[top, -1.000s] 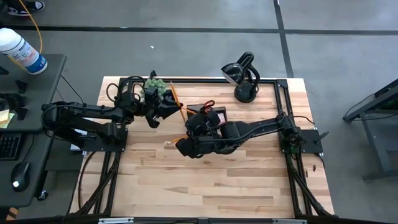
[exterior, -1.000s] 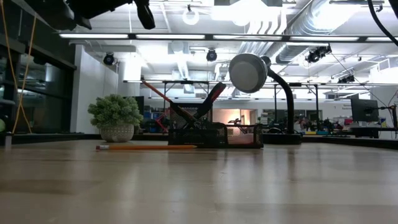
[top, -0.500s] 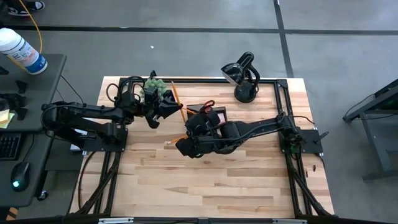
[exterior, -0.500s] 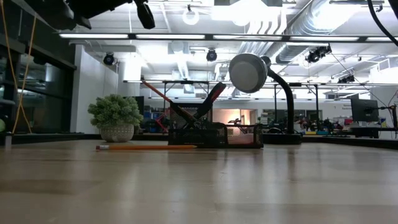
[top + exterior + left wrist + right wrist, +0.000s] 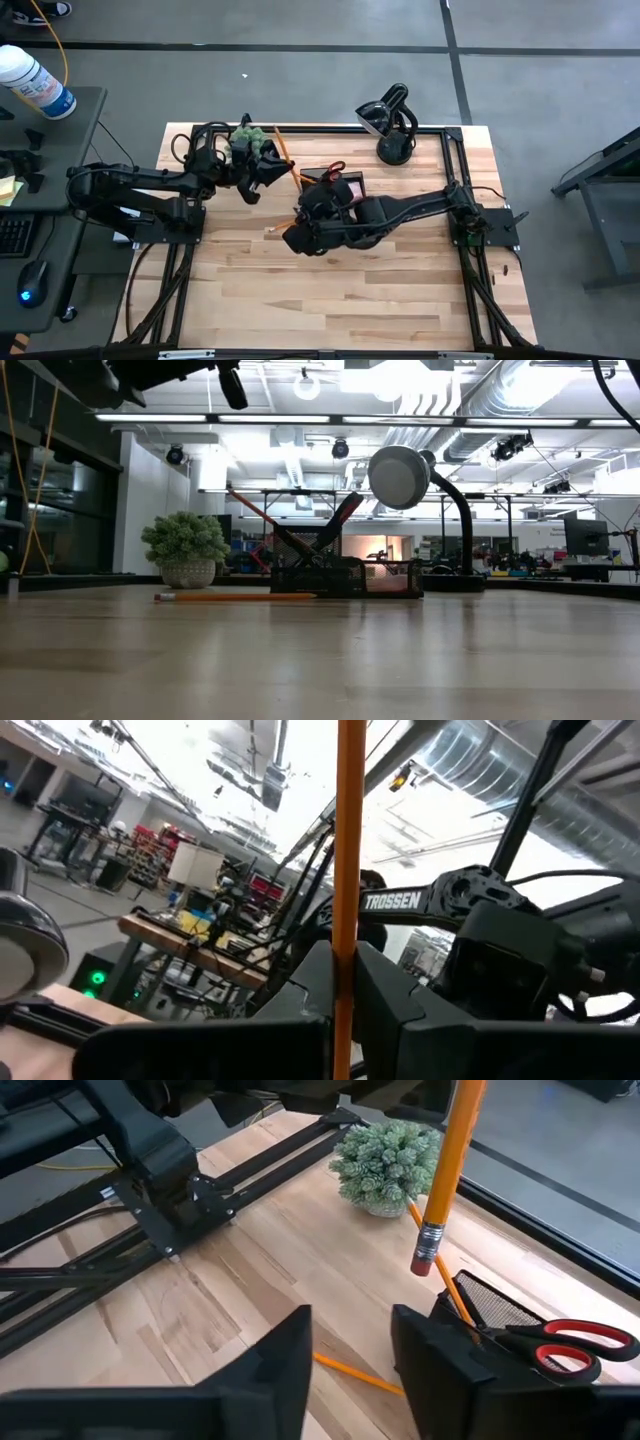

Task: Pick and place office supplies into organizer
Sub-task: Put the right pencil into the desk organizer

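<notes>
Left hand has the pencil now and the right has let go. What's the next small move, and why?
Probably back the right hand away first: its fingers stand open just below the pencil, which the left hand clamps. The eraser end hangs above the organizer beside the red-handled scissors; once clear, the left hand can lower it in.

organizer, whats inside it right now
The red-handled scissors rest in the organizer, handles over its rim, and a pencil leans out of it. In the high view a pink pad shows inside. The right arm covers most of the compartments, so anything else is hidden.
</notes>
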Robot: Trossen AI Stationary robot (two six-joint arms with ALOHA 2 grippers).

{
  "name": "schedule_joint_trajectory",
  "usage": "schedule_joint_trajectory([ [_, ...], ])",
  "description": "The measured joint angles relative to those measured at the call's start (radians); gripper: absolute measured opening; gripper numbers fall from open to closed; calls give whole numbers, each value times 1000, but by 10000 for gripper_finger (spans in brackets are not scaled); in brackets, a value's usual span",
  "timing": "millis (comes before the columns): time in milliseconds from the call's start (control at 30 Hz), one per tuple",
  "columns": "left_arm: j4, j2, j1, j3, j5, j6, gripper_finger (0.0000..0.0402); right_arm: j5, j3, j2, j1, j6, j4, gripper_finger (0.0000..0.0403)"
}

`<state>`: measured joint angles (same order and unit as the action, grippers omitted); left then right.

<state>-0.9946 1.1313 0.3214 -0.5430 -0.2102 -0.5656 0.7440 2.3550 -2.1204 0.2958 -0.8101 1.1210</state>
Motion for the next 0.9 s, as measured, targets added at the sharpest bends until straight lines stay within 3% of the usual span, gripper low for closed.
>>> schedule_joint_trajectory([
  [333, 19, 0, 0, 0, 42, 200, 2, -21, 0, 32, 6, 0, 18, 201],
  [667, 204, 14, -1, 0, 129, 503, 1, 71, 2, 203, 28, 7, 34, 200],
  [900, 206, 106, -1, 0, 231, 702, 0, 78, 2, 228, 12, 8, 46, 199],
])
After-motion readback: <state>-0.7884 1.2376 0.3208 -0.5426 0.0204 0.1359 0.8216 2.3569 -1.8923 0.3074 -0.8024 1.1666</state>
